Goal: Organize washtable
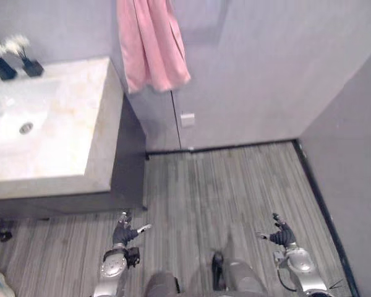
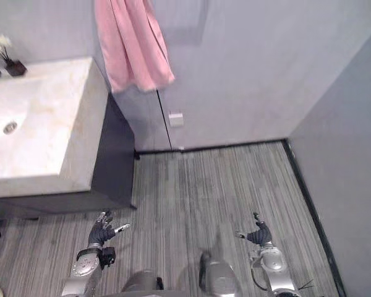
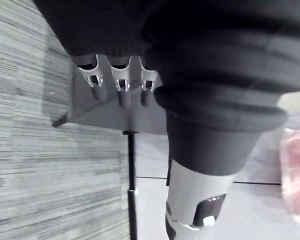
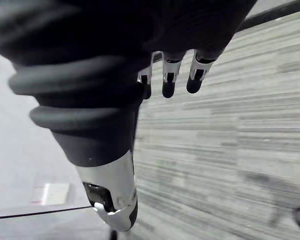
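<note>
The washtable (image 1: 89, 130) is a pale stone counter at the left, with a sunken basin and its drain (image 1: 26, 128). At its back stand a dark tap (image 1: 0, 65) and a small dark vase of white flowers (image 1: 29, 64). My left hand (image 1: 125, 232) hangs low over the striped floor, in front of the counter's right corner, fingers (image 3: 121, 89) relaxed and holding nothing. My right hand (image 1: 281, 235) hangs over the floor far to the right, also open and empty, its fingers (image 4: 168, 82) loose.
A pink towel (image 1: 152, 46) hangs on the wall just right of the counter. Below it sits a white wall plate (image 1: 187, 119). A dark cabinet (image 1: 128, 162) carries the counter. A grey wall (image 1: 352, 161) closes the right side. Striped floor (image 1: 222, 185) lies between.
</note>
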